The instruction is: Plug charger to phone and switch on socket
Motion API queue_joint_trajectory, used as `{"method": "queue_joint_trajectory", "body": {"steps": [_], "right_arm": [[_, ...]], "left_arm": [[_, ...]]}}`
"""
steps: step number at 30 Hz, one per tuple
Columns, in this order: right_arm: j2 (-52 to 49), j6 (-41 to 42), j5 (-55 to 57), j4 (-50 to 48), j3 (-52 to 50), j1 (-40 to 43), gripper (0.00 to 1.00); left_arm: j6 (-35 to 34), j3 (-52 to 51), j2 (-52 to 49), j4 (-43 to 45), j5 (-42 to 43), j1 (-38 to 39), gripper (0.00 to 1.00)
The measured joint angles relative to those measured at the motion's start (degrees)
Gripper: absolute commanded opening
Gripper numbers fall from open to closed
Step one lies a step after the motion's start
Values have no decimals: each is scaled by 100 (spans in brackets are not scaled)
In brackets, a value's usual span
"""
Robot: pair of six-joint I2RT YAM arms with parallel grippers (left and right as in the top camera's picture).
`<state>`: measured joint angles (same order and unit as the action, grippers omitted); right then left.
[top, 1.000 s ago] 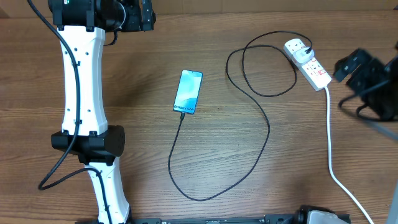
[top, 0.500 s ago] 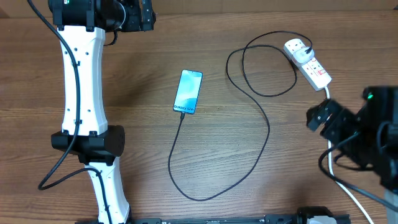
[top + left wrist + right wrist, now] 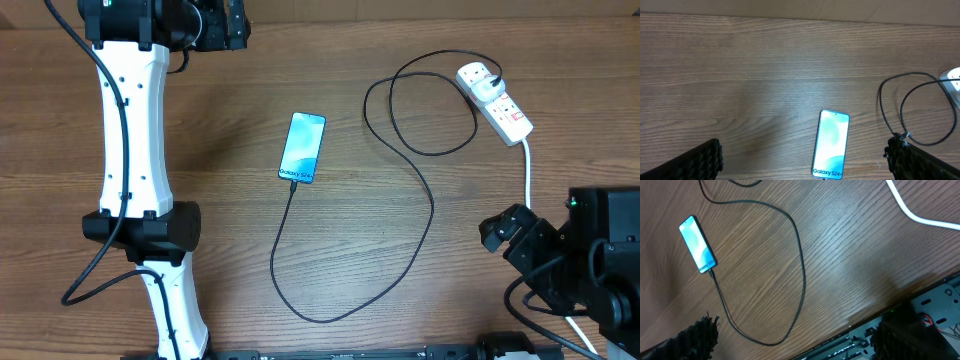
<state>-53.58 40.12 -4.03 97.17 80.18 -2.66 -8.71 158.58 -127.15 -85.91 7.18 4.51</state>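
Note:
The phone (image 3: 302, 147) lies mid-table, light-blue screen up, with the thin black charger cable (image 3: 425, 190) plugged into its near end. The cable loops right to its plug head in the white socket (image 3: 495, 102) at the far right. The phone also shows in the left wrist view (image 3: 831, 145) and right wrist view (image 3: 698, 244). My left gripper (image 3: 805, 162) is open and empty, above the table's far left. My right gripper (image 3: 795, 337) is open and empty, over the table's near right edge, well apart from the socket.
The socket's thick white lead (image 3: 530, 210) runs down the right side toward the near edge; it also crosses the right wrist view (image 3: 912, 211). The left arm's white links (image 3: 130, 130) stand along the left. A dark metal frame (image 3: 920, 315) borders the near edge.
My right arm has drawn back from beside the socket toward the near right corner. The phone, cable, socket and left arm have not moved.

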Motion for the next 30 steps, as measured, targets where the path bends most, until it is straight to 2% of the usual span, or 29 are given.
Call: {"method": "queue_joint_trajectory", "body": {"steps": [15,19,23,30], "right_arm": [[-4,17,560,-223,0,0,100],[-2,-142,601,-667,-26,-133,100],[140,-654,614,-1327,-264,-382,100],[1104,-1172,634,-2581,-1414,-452,100]], "left_arm": [[0,0,0,0,2,0,100],[0,0,0,0,2,0,100],[0,0,0,0,2,0,100],[0,0,0,2,0,0,100]]}}
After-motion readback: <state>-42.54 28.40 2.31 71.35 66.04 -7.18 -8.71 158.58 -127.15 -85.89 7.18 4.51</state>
